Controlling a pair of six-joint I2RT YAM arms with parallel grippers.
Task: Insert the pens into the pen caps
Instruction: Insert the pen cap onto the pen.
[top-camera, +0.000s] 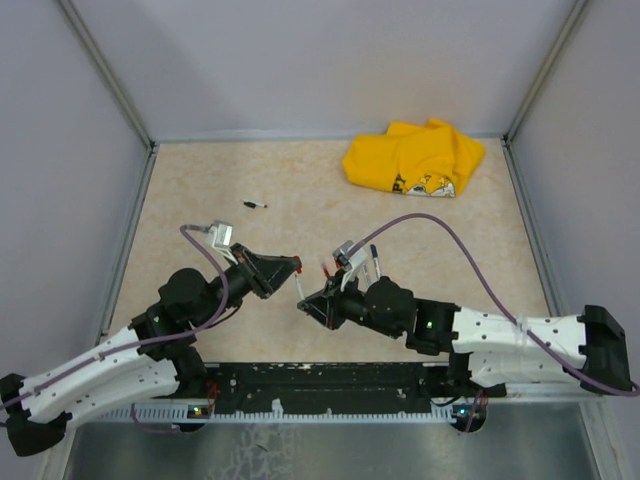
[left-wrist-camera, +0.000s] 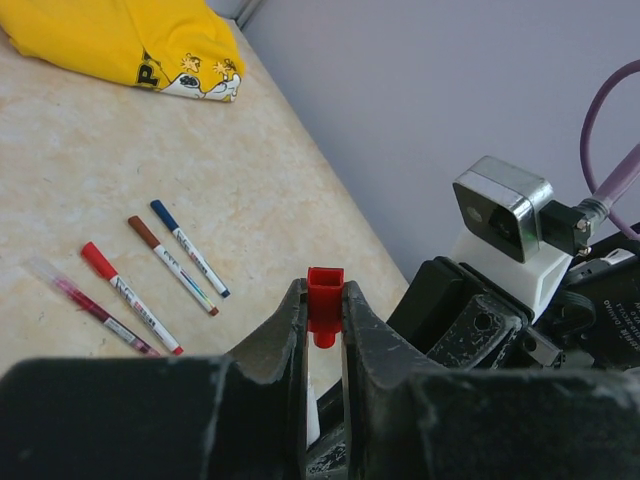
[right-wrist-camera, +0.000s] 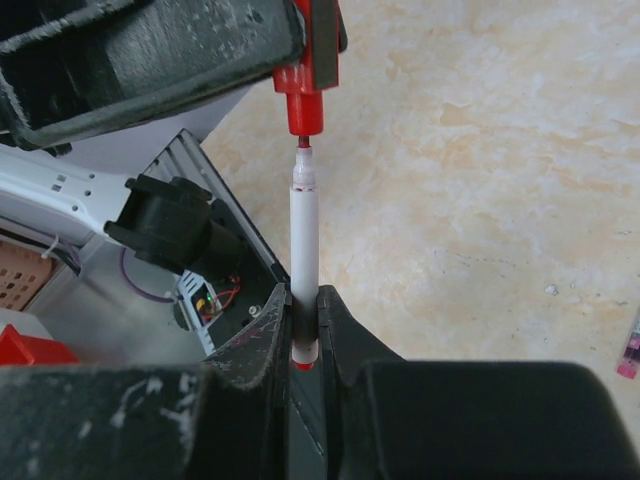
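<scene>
jaws pinch red cap (left-wrist-camera: 325, 300) and pen (right-wrist-camera: 303, 230), tip at cap's rim.

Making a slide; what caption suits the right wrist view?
Right end effector holds a white pen, tip nearly touching the left end effector's red cap.

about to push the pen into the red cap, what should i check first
1. red cap clamped in the left gripper: ok
2. pen clamped in the right gripper, near its back end: ok
3. pen tip lined up with the cap in the right wrist view: ok
4. alignment in depth, which that view does not show: cannot tell
5. colours match, red end on the pen and red cap: ok
6. tip inside the cap: not ok, a small gap shows
</scene>
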